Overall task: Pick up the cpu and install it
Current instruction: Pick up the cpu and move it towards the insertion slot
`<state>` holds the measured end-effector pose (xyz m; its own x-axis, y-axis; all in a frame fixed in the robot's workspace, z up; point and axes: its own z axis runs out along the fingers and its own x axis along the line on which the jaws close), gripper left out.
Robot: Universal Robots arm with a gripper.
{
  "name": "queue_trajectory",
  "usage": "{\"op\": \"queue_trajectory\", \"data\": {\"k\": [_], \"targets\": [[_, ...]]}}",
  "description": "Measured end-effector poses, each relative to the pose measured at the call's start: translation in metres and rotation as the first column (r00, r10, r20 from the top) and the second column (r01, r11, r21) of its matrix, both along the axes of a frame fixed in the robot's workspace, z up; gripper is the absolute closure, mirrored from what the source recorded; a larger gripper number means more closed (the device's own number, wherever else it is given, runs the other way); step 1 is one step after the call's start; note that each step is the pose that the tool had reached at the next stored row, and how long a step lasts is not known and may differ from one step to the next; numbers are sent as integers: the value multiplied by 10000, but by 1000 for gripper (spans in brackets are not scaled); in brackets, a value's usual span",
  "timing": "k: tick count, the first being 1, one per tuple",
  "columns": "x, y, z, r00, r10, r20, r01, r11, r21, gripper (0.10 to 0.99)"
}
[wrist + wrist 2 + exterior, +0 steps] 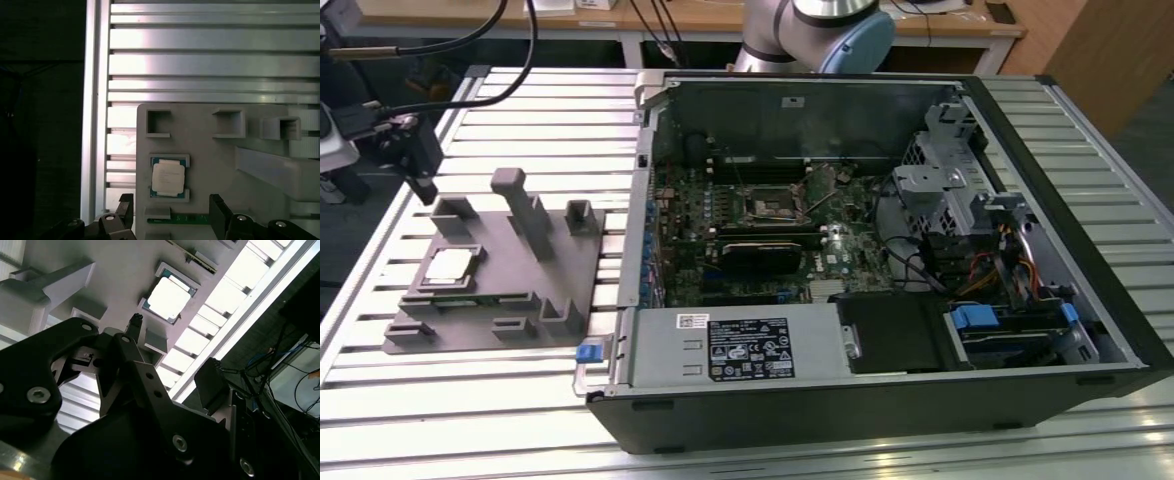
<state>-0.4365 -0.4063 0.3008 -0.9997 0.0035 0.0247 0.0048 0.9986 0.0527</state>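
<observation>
1. Underneath everything, a slatted aluminium table (480,420).
2. On it, toward the exterior view's right, an open computer case (881,400), with the motherboard and its dark square socket (767,205) exposed.
3. Just beside the case, on the exterior view's left, a grey fixture (507,260) with upright posts and recesses.
4. Over the fixture's edge, the gripper (170,202), spread wide, clasping nothing.
5. Flat in a square recess of the fixture, silvery top up, the cpu (450,265); near the fingertips (125,205) in the first wrist view, untouched.
</observation>
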Motion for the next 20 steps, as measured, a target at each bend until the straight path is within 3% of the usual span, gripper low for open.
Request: {"op": "queue_trajectory", "data": {"k": [20], "targets": [[0,0,-90,10000,0,2,0,10000,2,380]]}}
